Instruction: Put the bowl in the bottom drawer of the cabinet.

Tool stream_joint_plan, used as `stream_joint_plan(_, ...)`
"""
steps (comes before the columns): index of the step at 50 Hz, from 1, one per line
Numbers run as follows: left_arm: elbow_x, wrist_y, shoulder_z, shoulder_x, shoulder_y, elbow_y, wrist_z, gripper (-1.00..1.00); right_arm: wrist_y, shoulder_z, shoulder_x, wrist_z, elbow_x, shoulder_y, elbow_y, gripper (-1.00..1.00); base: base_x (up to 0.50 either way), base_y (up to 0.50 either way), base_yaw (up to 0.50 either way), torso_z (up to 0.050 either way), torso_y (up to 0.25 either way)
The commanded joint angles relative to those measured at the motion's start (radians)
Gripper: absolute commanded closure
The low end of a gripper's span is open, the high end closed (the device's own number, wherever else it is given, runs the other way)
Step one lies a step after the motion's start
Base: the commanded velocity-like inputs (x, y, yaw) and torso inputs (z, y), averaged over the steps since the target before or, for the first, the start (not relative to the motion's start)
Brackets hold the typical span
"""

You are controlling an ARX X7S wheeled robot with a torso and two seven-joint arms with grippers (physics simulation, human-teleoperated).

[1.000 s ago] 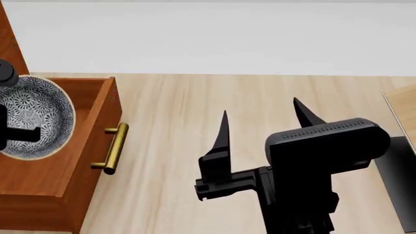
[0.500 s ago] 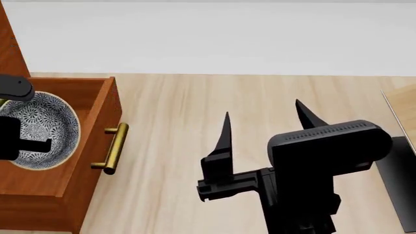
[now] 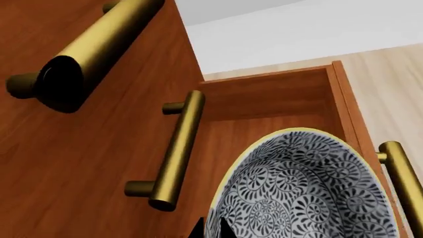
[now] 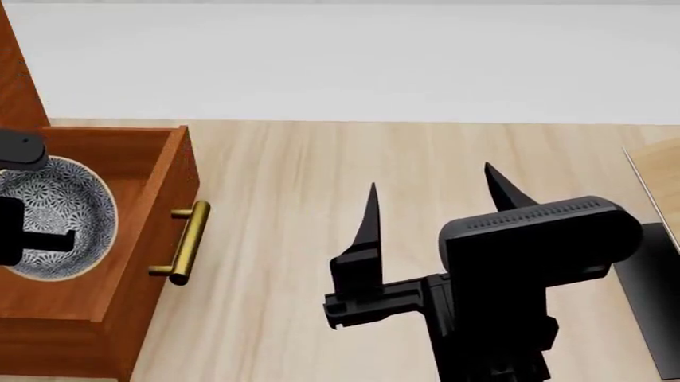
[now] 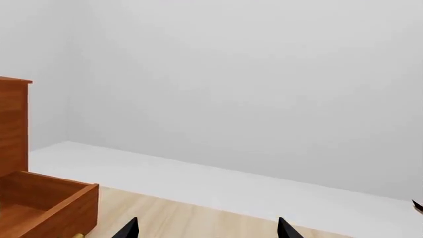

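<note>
The bowl (image 4: 59,211), white with a dense dark floral pattern, hangs low inside the open bottom drawer (image 4: 159,183) of the reddish-brown cabinet (image 4: 16,72). My left gripper (image 4: 43,236) is shut on the bowl's rim at the head view's left edge. In the left wrist view its two black fingertips (image 3: 196,231) straddle the rim of the bowl (image 3: 304,188), with the drawer's back wall (image 3: 264,94) behind. My right gripper (image 4: 431,181) stands open and empty over the floor; its tips barely show in the right wrist view (image 5: 207,228).
The bottom drawer's brass handle (image 4: 186,243) sticks out toward the pale plank floor (image 4: 298,239). Brass handles of the drawers above (image 3: 175,148) stand close to the left wrist camera. A pale rack on a black base (image 4: 654,270) is at the right edge.
The left gripper has lowered the bowl deeper into the drawer and a little to the left. The right arm has barely moved.
</note>
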Motion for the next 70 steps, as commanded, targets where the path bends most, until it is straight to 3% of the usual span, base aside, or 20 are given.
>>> stream_joint_plan(1, 0.021, 0.015, -0.010, -0.010, 0.003, -0.019, -0.006, 1.00, -0.002, -0.004, 0.002, 0.003, 0.002, 0.002, 0.002, -1.00, 0.00, 0.00, 0.00, 0.000, 0.010)
stream_joint_plan(70, 0.176, 0.216, 0.075, 0.120, -0.013, -0.420, 0.165, 1.00, -0.025, -0.034, 0.011, 0.021, 0.004, 0.013, 0.040, -1.00, 0.00, 0.00, 0.00, 0.000, 0.000)
